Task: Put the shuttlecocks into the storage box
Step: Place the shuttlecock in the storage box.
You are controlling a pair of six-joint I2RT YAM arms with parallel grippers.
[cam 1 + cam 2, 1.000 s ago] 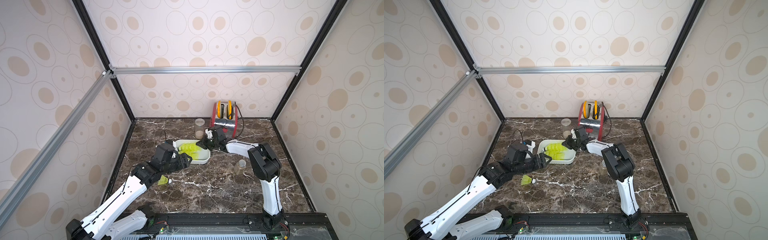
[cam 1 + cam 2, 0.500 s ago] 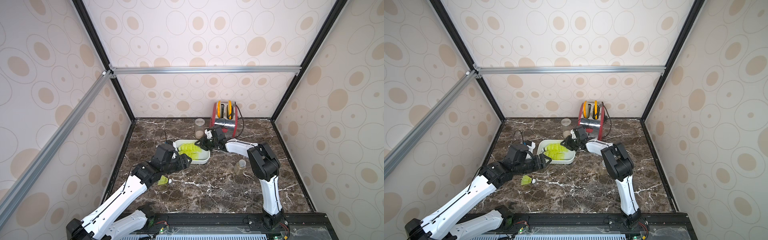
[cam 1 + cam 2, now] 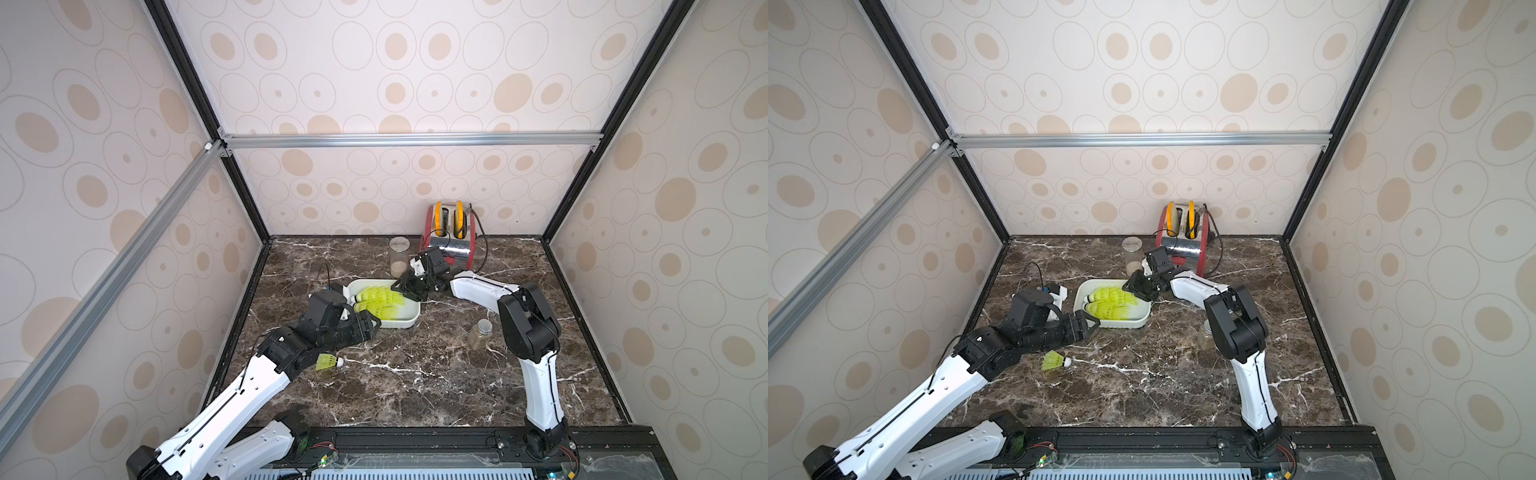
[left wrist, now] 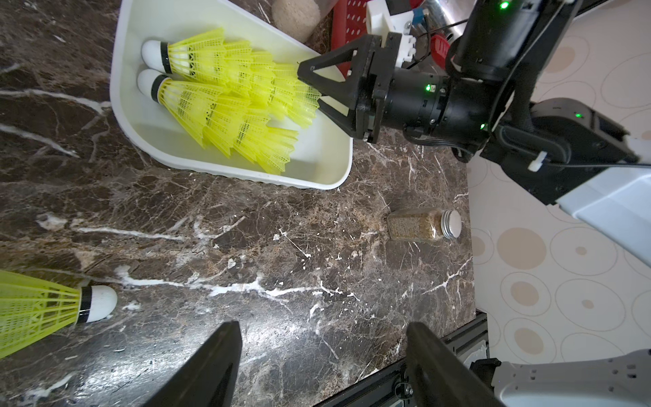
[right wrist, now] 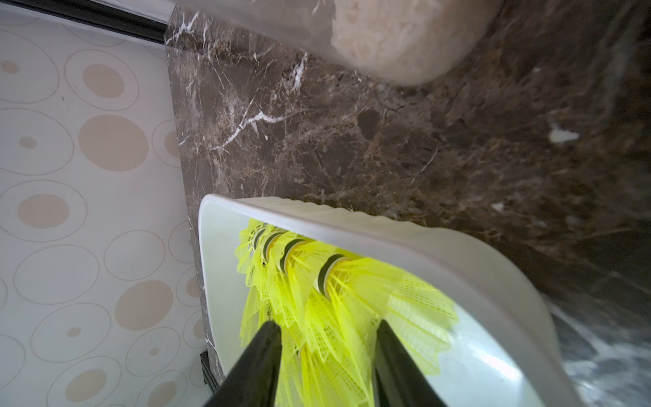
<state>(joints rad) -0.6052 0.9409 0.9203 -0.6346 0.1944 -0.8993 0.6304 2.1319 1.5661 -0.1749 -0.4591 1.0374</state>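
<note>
In a top view the right gripper (image 3: 405, 286) sits over the far end of the storage box (image 3: 409, 322), jaws spread round the stacked shuttlecocks (image 3: 380, 305). I'd lift straight up so the skirts don't snag.

Left wrist: the left gripper (image 4: 322, 326) is spread and empty, with one loose shuttlecock (image 4: 45, 312) on the marble nearby.

Right wrist: the skirts lie between the jaws and look unpinched.

No readable writing anywhere.

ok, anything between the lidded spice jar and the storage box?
No. Only bare marble tabletop separates the spice jar from the storage box, clearest in the left wrist view.
</note>
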